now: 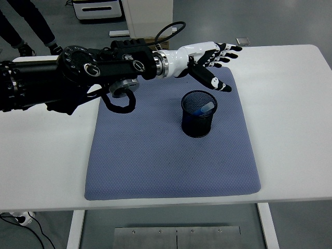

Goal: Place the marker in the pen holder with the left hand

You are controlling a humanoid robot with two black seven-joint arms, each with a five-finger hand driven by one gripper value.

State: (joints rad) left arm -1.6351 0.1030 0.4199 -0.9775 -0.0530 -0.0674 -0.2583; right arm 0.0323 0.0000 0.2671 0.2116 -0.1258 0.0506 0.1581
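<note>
A rectangular blue-grey fabric mat (171, 155) lay flat on the white desk (290, 119); a person's dark-trousered legs (28, 23) stood at top left.

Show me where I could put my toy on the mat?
The mat is bare in front of the holder and to its left. Its far edge is crowded: the left hand hangs there, fingers spread.

a black mesh holder (197, 121) with a blue marker (203, 109) inside sits on a blue-grey, finely dotted mat (155, 155), itself on a white table (290, 114). the left hand (210, 57) is white with black finger joints, on a black arm (62, 78). the floor (270, 21) beyond is grey.
</note>
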